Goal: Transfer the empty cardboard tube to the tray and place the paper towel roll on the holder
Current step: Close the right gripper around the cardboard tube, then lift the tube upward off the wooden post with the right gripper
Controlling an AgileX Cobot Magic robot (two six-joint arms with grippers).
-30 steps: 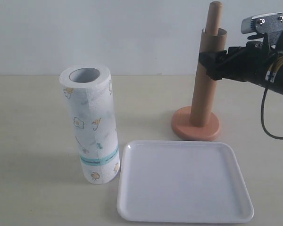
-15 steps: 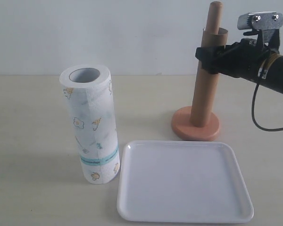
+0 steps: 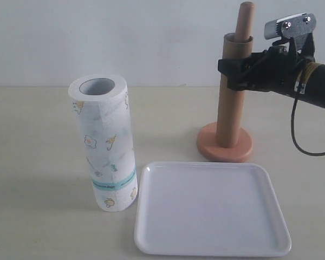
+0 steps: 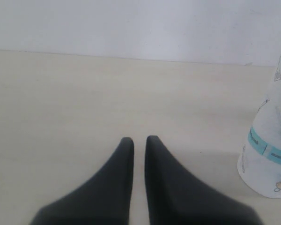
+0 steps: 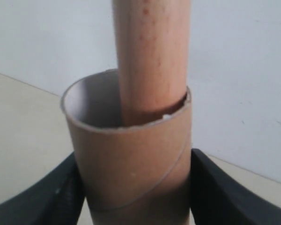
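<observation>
Right gripper (image 3: 231, 75) is clamped on the empty cardboard tube (image 3: 227, 116), high up, a little under its top rim. One black finger (image 5: 51, 197) sits on each side, both pressed against the cardboard. The tube is on the holder (image 3: 244, 147), sleeved around the wooden pole (image 5: 152, 56). It stands close to upright. The round pole tip sticks out above the tube's open top. In the right wrist view the pole sits off-centre in the tube, against one side of the inner wall, with a gap on the other side. The tube's lower end is down at the disc base; cannot tell if it touches.

Left gripper (image 4: 139, 140) is out of the exterior view. In its wrist view the two dark fingers are nearly together with only a thin slit between them and nothing held. It hangs over bare beige table (image 4: 61, 103), with the lower part of the paper towel roll (image 4: 269, 154) off to one side.

The paper towel roll (image 3: 105, 146) stands upright on the table, on the left of the exterior view, with its grey core open at the top and its teal band near the bottom. It is just beside the tray's left edge; cannot tell if they touch. The white tray (image 3: 211, 211) lies flat in front of the holder with nothing on it. The holder base is just behind the tray's far rim, toward its right half. The roll and the holder are well apart.
</observation>
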